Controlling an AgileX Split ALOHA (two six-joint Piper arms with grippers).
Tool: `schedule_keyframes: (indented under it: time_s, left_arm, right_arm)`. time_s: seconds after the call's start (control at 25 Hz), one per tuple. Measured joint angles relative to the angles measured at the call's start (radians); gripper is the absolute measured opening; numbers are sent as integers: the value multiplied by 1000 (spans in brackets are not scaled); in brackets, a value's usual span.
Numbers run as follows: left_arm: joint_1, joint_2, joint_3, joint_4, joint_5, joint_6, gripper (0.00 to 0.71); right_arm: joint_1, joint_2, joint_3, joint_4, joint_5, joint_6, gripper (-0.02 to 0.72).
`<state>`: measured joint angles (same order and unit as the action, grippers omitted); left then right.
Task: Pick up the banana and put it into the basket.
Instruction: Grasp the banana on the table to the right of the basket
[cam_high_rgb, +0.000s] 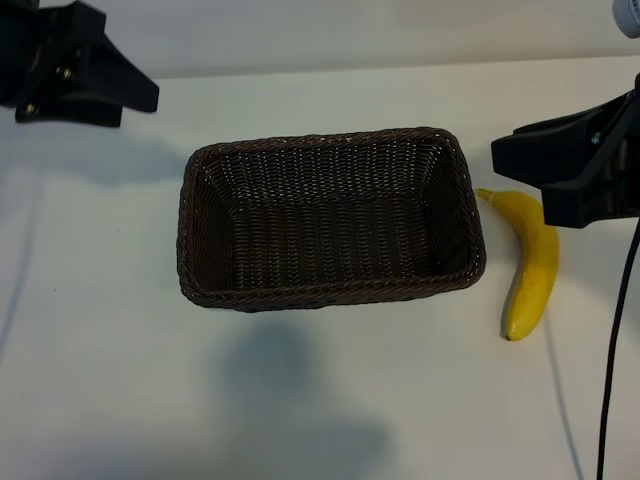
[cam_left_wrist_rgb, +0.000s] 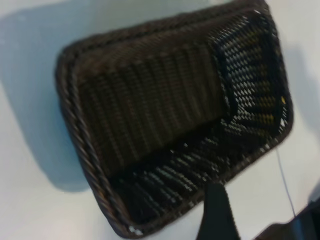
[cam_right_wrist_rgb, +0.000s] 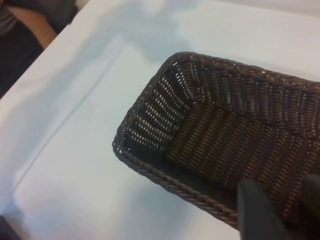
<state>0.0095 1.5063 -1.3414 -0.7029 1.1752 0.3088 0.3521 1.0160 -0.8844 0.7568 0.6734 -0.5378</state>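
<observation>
Lying on the white desk just right of the basket, apart from it: the banana, stem end passing under the right pincer. Hovering over that stem end, fingers part-way apart, clamping nothing. Moving at the far left corner, well apart from the banana: the left pincer, fingers spread wide.

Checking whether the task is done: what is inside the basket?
Nothing: the basket shows only its bare woven floor and walls in all three views. The banana lies on the table outside it.
</observation>
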Motion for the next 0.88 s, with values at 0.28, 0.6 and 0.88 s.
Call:
schedule_keyframes:
  time_s: [0.28,0.6,0.88]
  left_arm:
    - [0,-72,99,-60,0,72,522]
    - [0,-79,99,-91,0,95,523]
    - [0,-79,99,-94,0,100,523]
  right_arm:
    - [0,0,0,0,-5,0,247]
    - [0,0,0,-7,-7,0,247]
    - [0,0,0,-10,-7,0,247]
